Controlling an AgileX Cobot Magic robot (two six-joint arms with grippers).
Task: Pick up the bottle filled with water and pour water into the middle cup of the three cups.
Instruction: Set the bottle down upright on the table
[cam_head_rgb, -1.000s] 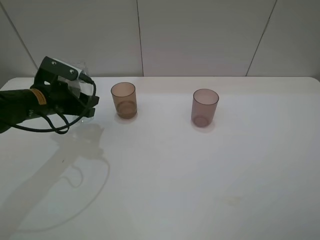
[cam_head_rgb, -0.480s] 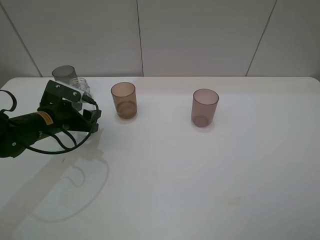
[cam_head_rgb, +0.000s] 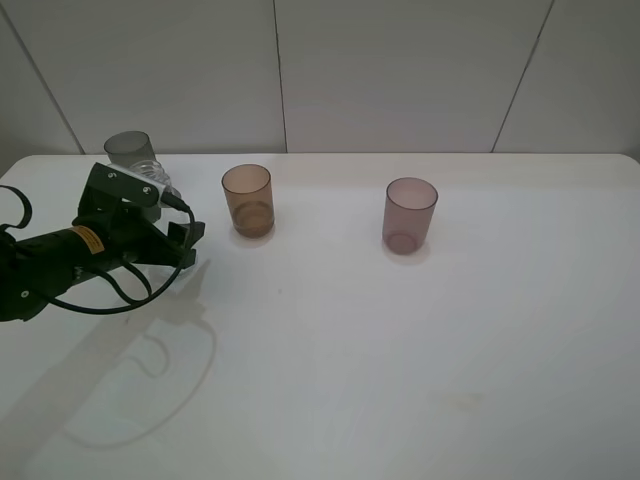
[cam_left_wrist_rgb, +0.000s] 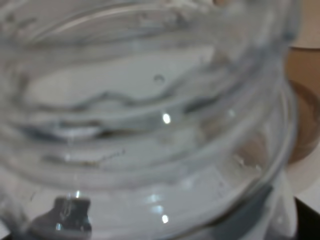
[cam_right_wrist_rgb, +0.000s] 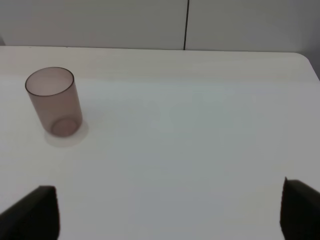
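Exterior high: we see the left gripper (cam_head_rgb: 182, 243) low over the white table (cam_head_rgb: 400, 350) at far left, its body covering most of the bottle (cam_head_rgb: 152, 174), whose clear neck shows just above it; we cannot tell from here whether the fingers clamp it or stand off. The grey cup (cam_head_rgb: 128, 150) sits just behind the bottle, the middle cup (cam_head_rgb: 247, 200) stands upright to the right, the mauve cup (cam_head_rgb: 410, 214) well apart further right. Left wrist: bottle (cam_left_wrist_rgb: 150, 125) fills the frame, blurred, amber cup (cam_left_wrist_rgb: 302, 100) at the edge; fingers' spread unreadable. Right wrist: right gripper (cam_right_wrist_rgb: 170, 210) fingertips (cam_right_wrist_rgb: 35, 212) spread wide, holding nothing, mauve cup (cam_right_wrist_rgb: 54, 102) ahead.
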